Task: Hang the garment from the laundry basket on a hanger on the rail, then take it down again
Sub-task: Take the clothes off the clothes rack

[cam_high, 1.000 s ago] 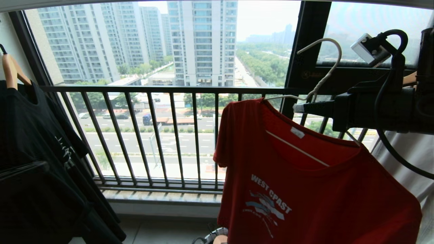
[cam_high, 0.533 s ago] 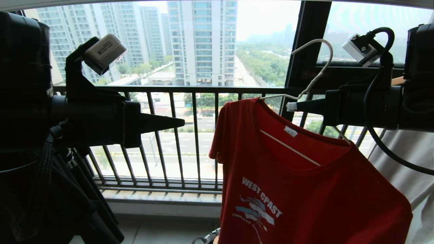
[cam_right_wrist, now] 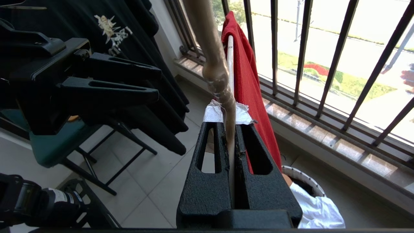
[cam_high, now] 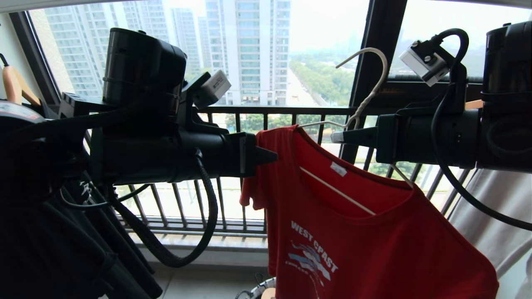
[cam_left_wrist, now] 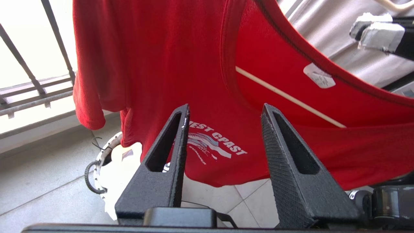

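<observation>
Hanging in the air on the thin white wire hanger (cam_high: pixel 365 93), the soft, light red "WEST COAST" T-shirt (cam_high: pixel 353 232) will slide easily; right tool (cam_right_wrist: pixel 230 129) clamps the hanger neck; left tool (cam_left_wrist: pixel 223 111), fingers apart, approaches its shoulder hem, best pinched there.

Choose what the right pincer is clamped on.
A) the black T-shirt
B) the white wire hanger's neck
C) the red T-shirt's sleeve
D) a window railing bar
B: in the right wrist view the right pincer is shut on the white wire hanger carrying the red T-shirt.
</observation>
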`<state>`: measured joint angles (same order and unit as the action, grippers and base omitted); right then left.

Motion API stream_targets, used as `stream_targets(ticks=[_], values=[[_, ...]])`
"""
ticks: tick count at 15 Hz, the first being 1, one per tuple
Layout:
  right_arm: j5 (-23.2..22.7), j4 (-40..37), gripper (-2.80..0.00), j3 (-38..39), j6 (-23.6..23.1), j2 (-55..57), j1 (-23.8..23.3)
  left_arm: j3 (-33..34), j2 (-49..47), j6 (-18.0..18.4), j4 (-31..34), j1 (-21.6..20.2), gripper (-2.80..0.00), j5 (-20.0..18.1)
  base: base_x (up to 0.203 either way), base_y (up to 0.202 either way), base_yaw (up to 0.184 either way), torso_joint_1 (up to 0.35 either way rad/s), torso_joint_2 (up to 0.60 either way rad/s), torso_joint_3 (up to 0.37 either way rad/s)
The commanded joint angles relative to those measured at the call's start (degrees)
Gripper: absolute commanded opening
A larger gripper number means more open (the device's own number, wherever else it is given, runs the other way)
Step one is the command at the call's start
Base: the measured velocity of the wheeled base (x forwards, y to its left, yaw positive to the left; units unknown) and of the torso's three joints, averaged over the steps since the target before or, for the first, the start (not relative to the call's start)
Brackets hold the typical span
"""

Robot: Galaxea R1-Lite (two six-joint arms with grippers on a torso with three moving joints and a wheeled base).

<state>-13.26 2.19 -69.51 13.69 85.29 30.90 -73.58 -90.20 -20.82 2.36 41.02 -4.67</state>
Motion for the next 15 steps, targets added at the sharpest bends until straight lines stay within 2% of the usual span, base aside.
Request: stream_targets(ticks=[1,3,4,8,10,15], values=[[0.9,0.0,-2.8,0.0,1.4,-0.2,2.8,-2.1,-1.5,-2.5,-0.1,4.0,0.0,9.6,0.0,0.0,0.0,0.0,0.0,0.0],[2.6,-0.1,-2.8,0.1,1.7,-0.2,4.5,-3.0,-3.2,-2.6,-0.2,5.8,0.0,18.0,0.0,0.0,0.0,0.0,0.0,0.0],[2.7,-0.1,-2.8,0.1,1.8,-0.2,4.9,-3.5,-4.4,-2.5,-0.2,6.5,0.0,20.9,0.0,0.0,0.0,0.0,0.0,0.0],[2.7,-0.2,-2.8,0.2,1.8,-1.3,5.5,-4.1,-5.8,-2.4,-0.1,7.1,0.0,23.4,0.0,0.0,0.0,0.0,0.0,0.0],[2.7,-0.1,-2.8,0.7,1.8,-2.0,6.1,-4.7,-7.2,-2.1,-0.1,7.0,0.0,26.8,0.0,0.0,0.0,0.0,0.0,0.0],[2.7,-0.1,-2.8,0.9,1.6,-2.4,6.2,-5.1,-8.4,-1.1,-0.2,6.8,0.0,29.9,0.0,0.0,0.0,0.0,0.0,0.0]])
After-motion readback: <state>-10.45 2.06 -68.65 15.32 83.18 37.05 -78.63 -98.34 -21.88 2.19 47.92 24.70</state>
